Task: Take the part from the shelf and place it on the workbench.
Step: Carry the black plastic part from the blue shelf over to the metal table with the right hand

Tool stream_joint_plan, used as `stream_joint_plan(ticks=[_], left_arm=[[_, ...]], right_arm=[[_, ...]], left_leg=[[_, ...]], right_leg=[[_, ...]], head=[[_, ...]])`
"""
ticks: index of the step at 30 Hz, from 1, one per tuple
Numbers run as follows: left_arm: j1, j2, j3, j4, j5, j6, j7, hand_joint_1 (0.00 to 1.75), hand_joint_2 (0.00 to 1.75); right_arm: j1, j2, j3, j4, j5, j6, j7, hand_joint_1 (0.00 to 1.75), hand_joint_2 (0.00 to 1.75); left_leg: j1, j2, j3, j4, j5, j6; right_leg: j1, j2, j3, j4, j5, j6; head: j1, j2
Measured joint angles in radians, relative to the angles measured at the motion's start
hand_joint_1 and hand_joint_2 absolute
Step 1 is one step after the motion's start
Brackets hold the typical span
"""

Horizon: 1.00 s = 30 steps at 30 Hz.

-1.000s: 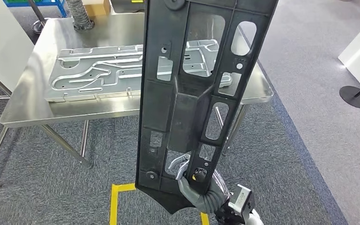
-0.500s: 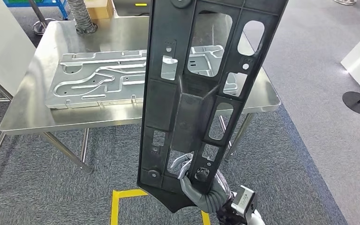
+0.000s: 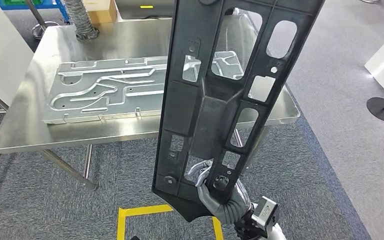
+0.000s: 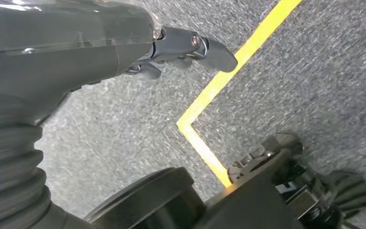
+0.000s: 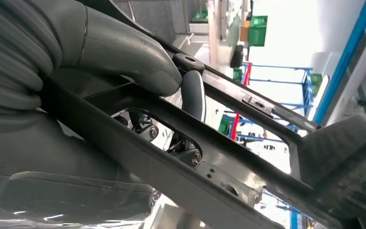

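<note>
- Black part (image 3: 220, 100), a long plastic frame with many cut-out windows, stands nearly upright in the air, rising from the right hand (image 3: 215, 192) and tilting a little to the right at its upper end.
- Right hand's fingers (image 5: 193, 98) are clamped on a bar at the part's lower end, thumb on one face and darker fingers through a window on the other.
- Steel desk (image 3: 25, 132) lies beyond the fingers, behind the part, and carries a flat silver stamped panel (image 3: 105, 92).
- Left hand (image 4: 124, 47) hangs over grey carpet (image 4: 333, 71) beside a yellow tape line (image 4: 219, 86); its fingers (image 4: 209, 47) hold nothing and reach out loosely.
</note>
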Motion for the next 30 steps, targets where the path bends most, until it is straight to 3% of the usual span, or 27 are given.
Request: stream_joint_plan(ticks=[2,4,5,6,7,8,10,11,15,17,20,21,22,23,24,26,27,30], left_arm=[[-0.002,0.000,-0.002,-0.002,0.002,0.002,0.001,0.00,1.75],[0.000,0.001,-0.003,-0.002,0.006,0.004,0.002,0.00,1.75],[0.002,0.001,-0.002,-0.002,0.010,0.005,0.002,0.00,1.75],[0.005,0.002,-0.002,-0.002,0.013,0.007,0.002,0.00,1.75],[0.008,0.002,-0.002,-0.002,0.015,0.009,0.003,0.00,1.75],[0.010,0.002,-0.002,-0.002,0.018,0.011,0.002,0.00,1.75],[0.015,0.003,-0.002,-0.002,0.023,0.013,0.002,0.00,1.75],[0.018,0.002,-0.001,-0.002,0.026,0.014,0.002,0.00,1.75],[0.027,0.000,0.002,-0.002,0.037,0.019,0.002,0.00,1.75],[0.030,-0.002,0.004,-0.002,0.039,0.021,0.000,0.00,1.75],[0.033,-0.005,0.006,-0.002,0.040,0.020,-0.002,0.00,1.75],[0.035,-0.005,0.007,-0.002,0.041,0.020,-0.002,0.00,1.75],[0.037,-0.006,0.008,-0.002,0.044,0.021,-0.002,0.00,1.75],[0.039,-0.006,0.009,-0.002,0.047,0.023,-0.001,0.00,1.75],[0.040,-0.007,0.011,-0.002,0.051,0.027,0.000,0.00,1.75],[0.046,-0.007,0.018,-0.001,0.061,0.033,0.001,0.00,1.75],[0.050,-0.007,0.022,-0.001,0.066,0.036,0.001,0.00,1.75],[0.061,-0.007,0.035,-0.001,0.073,0.045,0.001,0.00,1.75]], right_arm=[[0.000,0.001,-0.001,-0.001,-0.001,0.001,0.000,1.75,1.75],[-0.001,0.003,-0.002,-0.001,-0.002,0.008,0.005,1.75,1.75],[0.000,0.003,-0.002,-0.001,-0.002,0.012,0.008,1.75,1.75],[0.000,0.004,-0.002,-0.001,-0.002,0.015,0.012,1.75,1.75],[0.000,0.004,-0.002,-0.001,-0.002,0.018,0.016,1.75,1.75],[0.000,0.005,-0.002,-0.001,-0.002,0.020,0.019,1.75,1.75],[-0.001,0.008,-0.002,-0.001,-0.001,0.025,0.026,1.75,1.75],[-0.001,0.010,-0.002,-0.001,0.000,0.028,0.029,1.75,1.75],[-0.003,0.012,0.001,-0.001,0.002,0.035,0.045,1.75,1.75],[-0.006,0.013,0.001,-0.001,0.002,0.035,0.049,1.75,1.75],[-0.007,0.013,0.001,-0.001,0.003,0.033,0.053,1.75,1.75],[-0.005,0.012,0.001,-0.001,0.004,0.033,0.055,1.75,1.75],[-0.003,0.012,0.001,-0.001,0.004,0.033,0.058,1.75,1.75],[-0.002,0.012,0.001,-0.001,0.003,0.033,0.062,1.75,1.75],[-0.002,0.012,0.002,-0.001,0.001,0.035,0.067,1.75,1.75],[-0.002,0.012,0.003,0.000,-0.002,0.041,0.076,1.75,1.75],[-0.002,0.012,0.004,0.001,-0.004,0.045,0.079,1.75,1.75],[-0.001,0.012,0.005,0.006,-0.007,0.050,0.082,1.75,1.75]], left_leg=[[-0.001,0.001,-0.023,0.062,-0.033,-0.009],[0.003,0.001,-0.099,0.199,-0.083,-0.015],[0.004,0.001,-0.139,0.260,-0.096,-0.017],[0.004,0.001,-0.166,0.289,-0.089,-0.019],[0.004,0.001,-0.173,0.277,-0.061,-0.019],[0.004,0.001,-0.160,0.226,-0.014,-0.017],[0.001,0.001,-0.111,0.089,0.067,-0.009],[-0.001,0.001,-0.091,0.042,0.084,-0.004],[-0.001,-0.001,-0.077,0.007,0.078,0.011],[0.005,0.000,-0.067,-0.002,0.077,0.022],[0.005,0.001,-0.060,-0.003,0.070,0.030],[0.004,0.000,-0.057,-0.003,0.067,0.030],[0.004,0.000,-0.053,-0.002,0.063,0.029],[0.004,-0.001,-0.047,-0.002,0.058,0.028],[0.004,-0.002,-0.040,-0.002,0.053,0.025],[0.002,-0.003,-0.031,-0.001,0.043,0.017],[0.000,-0.003,-0.030,-0.001,0.039,0.011],[0.000,-0.001,-0.026,-0.001,0.031,-0.005]], right_leg=[[-0.008,-0.003,0.019,-0.014,-0.003,-0.008],[-0.007,-0.005,0.032,-0.017,-0.012,-0.015],[-0.006,-0.005,0.036,-0.016,-0.016,-0.016],[-0.006,-0.004,0.042,-0.016,-0.022,-0.016],[-0.006,-0.003,0.049,-0.015,-0.028,-0.016],[-0.005,-0.002,0.058,-0.013,-0.035,-0.015],[-0.004,-0.001,0.074,-0.010,-0.050,-0.009],[-0.003,-0.001,0.077,-0.009,-0.055,-0.005],[0.000,-0.002,0.077,-0.005,-0.065,0.015],[-0.002,-0.003,0.056,0.045,-0.094,0.026],[-0.011,-0.003,-0.056,0.239,-0.166,0.040],[-0.013,-0.003,-0.086,0.279,-0.168,0.043],[-0.015,-0.003,-0.097,0.279,-0.147,0.044],[-0.016,-0.004,-0.086,0.238,-0.109,0.043],[-0.017,-0.004,-0.059,0.168,-0.062,0.041],[-0.014,-0.005,-0.008,0.047,-0.008,0.032],[-0.011,-0.004,0.004,0.017,-0.002,0.027],[-0.010,-0.002,0.010,0.003,-0.010,0.010]], head=[[0.000,0.000],[0.000,0.000],[0.000,0.000],[0.000,0.000],[0.000,0.000],[0.000,0.000],[0.000,0.000],[0.000,0.000],[0.000,0.000],[0.000,0.000],[0.000,0.000],[0.000,0.000],[0.000,0.000],[0.000,0.000],[0.000,0.000],[0.000,0.000],[0.000,0.000],[0.000,0.000]])
